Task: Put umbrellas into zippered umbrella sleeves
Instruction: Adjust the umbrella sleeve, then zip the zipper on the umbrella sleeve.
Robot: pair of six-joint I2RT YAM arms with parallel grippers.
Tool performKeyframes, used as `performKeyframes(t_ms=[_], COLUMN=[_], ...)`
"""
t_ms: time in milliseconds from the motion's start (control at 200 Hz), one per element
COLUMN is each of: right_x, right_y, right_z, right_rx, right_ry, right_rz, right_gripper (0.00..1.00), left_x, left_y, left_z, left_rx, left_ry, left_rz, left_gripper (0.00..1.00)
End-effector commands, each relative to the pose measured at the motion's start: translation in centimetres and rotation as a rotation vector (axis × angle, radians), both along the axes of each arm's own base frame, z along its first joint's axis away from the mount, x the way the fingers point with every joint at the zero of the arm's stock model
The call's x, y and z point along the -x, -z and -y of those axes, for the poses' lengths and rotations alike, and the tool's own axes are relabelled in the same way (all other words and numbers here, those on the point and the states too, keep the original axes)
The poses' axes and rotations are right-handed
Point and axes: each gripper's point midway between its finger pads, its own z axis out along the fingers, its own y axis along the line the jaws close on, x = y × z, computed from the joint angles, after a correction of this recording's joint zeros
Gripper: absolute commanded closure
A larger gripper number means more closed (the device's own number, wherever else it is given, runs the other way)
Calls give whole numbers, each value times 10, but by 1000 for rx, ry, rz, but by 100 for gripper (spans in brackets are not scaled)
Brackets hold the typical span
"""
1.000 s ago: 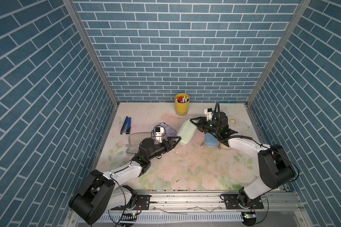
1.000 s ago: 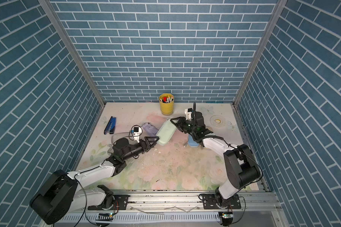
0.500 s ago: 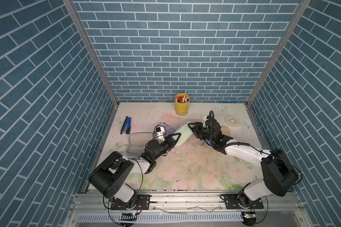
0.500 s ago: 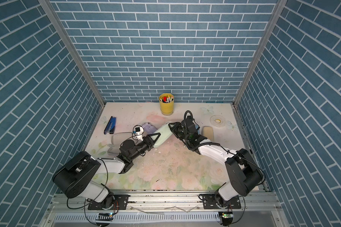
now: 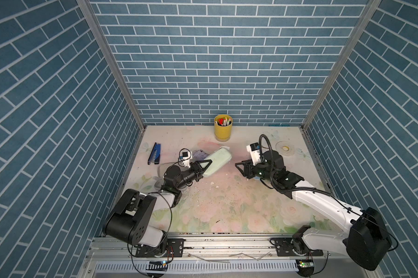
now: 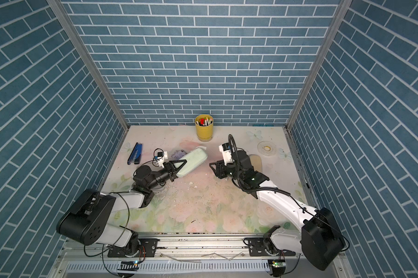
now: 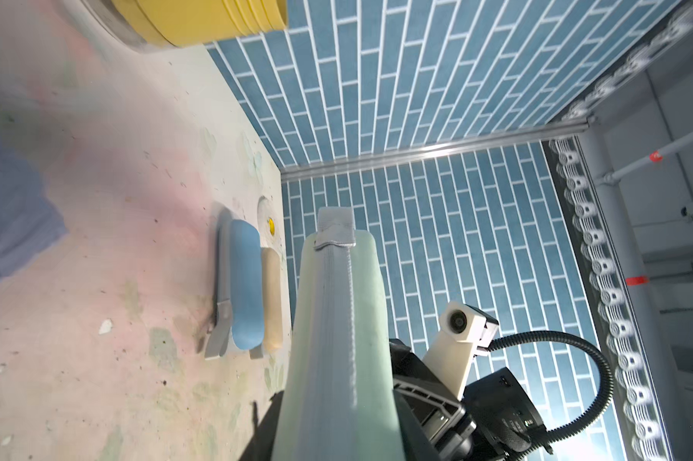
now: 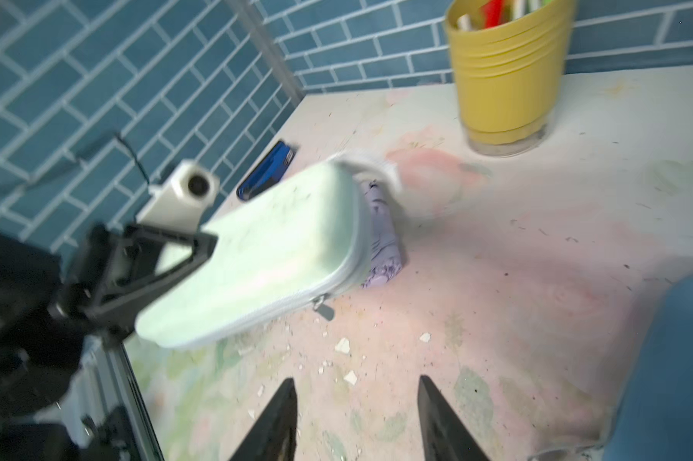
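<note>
Arms [image 5: 321,201]: white links, black joints
Right gripper [image 8: 355,381]: black pointed fingers
Wrist cameras [image 7: 456,339]: white housings
Hose [image 7: 556,336]: black, ribbed
Mounts [image 5: 176,245]: black plates, screws

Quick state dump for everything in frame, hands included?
left hand, shut on mint green sleeve
mint green sleeve, zipped, held tilted off the table
right hand, open, empty
lilac umbrella, folded, on table
light blue sleeve, lying on table
pen cup, upright
stapler, closed, flat
</note>
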Motion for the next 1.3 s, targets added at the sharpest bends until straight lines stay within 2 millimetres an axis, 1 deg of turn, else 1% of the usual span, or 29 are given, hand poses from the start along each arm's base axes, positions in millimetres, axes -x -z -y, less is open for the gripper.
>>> performKeyframes(t_ms=[0,165,325,360,525,655,790,885,1000,1055,1135,1220,1295], right_x=[-2,-7,-6,-8,-7,-9,-15,-15,-10,-6,-2,-2,-8], right_y=[7,4,-7,-10,-19,-22,-26,-30,-34,-34,-29,-24,-20], right_z=[-1,-20,-33,-32,-34,-39,-41,-43,-44,-44,-38,-28,-18], right_rx=[188,198,170,173,150,147,141,122,101,101,127,175,212], right_ry=[-77,-94,-93,-73,-40,-30,-5,-4,-22,-43,-55,-48,-31], right_rz=[184,211,238,249,268,279,280,276,268,267,280,298,306], right_gripper=[51,52,55,56,60,68,79,83,89,93,100,100,100], left_x=[15,20,21,21,21,24,26,26,25,25,24,24,26], left_y=[-33,-42,-44,-44,-44,-45,-43,-41,-41,-42,-42,-41,-42], left_z=[6,6,7,7,8,12,14,14,14,14,12,9,6], left_rx=[-42,-76,-78,-81,-93,-92,-97,-107,-115,-117,-127,-138,-148], left_ry=[83,87,89,89,88,101,105,104,106,110,108,109,116], left_rz=[120,141,145,146,149,148,144,143,144,145,145,141,139], left_gripper=[75,74,74,74,74,75,75,75,75,75,75,75,77])
